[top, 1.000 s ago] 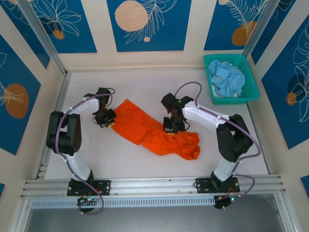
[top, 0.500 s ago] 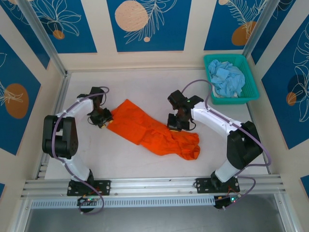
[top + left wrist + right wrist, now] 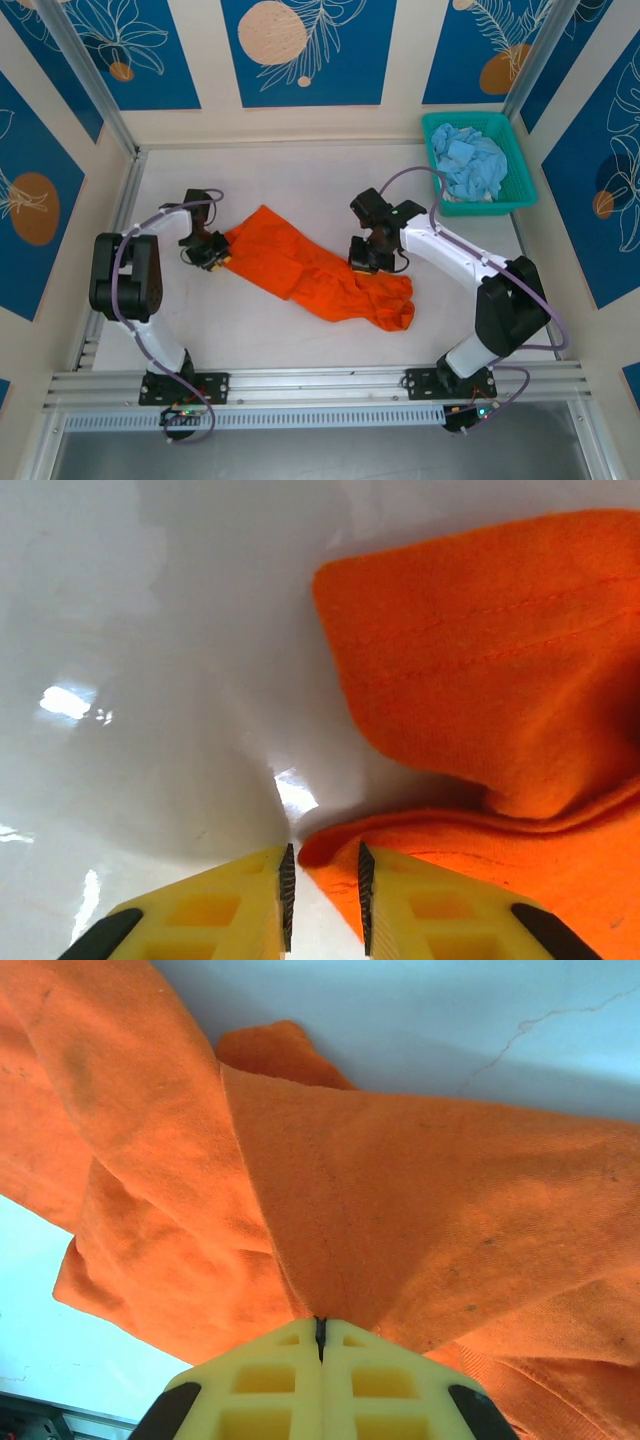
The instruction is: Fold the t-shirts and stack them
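Right pincer [image 3: 321, 1335] closed above orange t-shirt [image 3: 450, 1210]

Just right of our left gripper [image 3: 220, 258] we see the orange t-shirt [image 3: 300, 268] lying rumpled, and our right gripper [image 3: 366, 263] hovers above its far edge. Beyond that gripper, to its right, a teal basket [image 3: 432, 150] holds blue t-shirts [image 3: 470, 165].

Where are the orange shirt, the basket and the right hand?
orange shirt [image 3: 300, 262], top view, middle of the cloth.
basket [image 3: 470, 118], top view, far rim.
right hand [image 3: 321, 1328], right wrist view, between its fingertips.
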Controlling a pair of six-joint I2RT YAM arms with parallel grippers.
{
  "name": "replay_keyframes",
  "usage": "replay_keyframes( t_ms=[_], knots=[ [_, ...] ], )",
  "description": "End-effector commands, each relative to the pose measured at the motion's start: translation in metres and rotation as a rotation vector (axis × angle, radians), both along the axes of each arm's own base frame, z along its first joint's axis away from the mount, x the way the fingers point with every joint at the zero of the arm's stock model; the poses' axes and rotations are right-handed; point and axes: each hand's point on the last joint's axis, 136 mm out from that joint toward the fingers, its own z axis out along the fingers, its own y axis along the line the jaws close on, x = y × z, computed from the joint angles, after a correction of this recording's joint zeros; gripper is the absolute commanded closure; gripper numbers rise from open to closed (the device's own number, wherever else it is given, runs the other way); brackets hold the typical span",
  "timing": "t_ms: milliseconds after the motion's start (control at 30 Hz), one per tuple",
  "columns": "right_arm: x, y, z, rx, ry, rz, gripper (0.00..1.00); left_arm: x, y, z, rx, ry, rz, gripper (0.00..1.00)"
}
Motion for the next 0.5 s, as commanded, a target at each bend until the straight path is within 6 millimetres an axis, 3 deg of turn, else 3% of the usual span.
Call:
replay_keyframes(
  t_ms=[0, 67, 200, 267, 367, 467],
  knots=[
    [-0.006, -0.001, 0.006, 0.018, 0.013, -0.009, 1.0, 0.004, -0.003, -0.007, -0.028, 0.008, -0.008, 0.76],
    [-0.005, -0.001, 0.008, 0.019, 0.01, -0.007, 1.0, 0.006, -0.003, -0.011, -0.023, 0.014, -0.011, 0.77],
    [-0.001, -0.002, 0.016, 0.025, -0.001, -0.012, 1.0, 0.005, -0.003, -0.016, -0.023, 0.036, -0.017, 1.0],
    [0.004, -0.004, 0.027, 0.041, -0.027, -0.026, 1.0, 0.006, -0.005, -0.009, -0.033, 0.022, -0.013, 1.0],
    [0.018, -0.011, 0.058, 0.101, -0.1, -0.072, 1.0, 0.015, -0.008, 0.026, -0.057, -0.059, -0.007, 1.0],
    [0.039, -0.025, 0.104, 0.186, -0.223, -0.147, 1.0, 0.031, -0.009, 0.088, -0.068, -0.212, 0.005, 1.0]
  ],
)
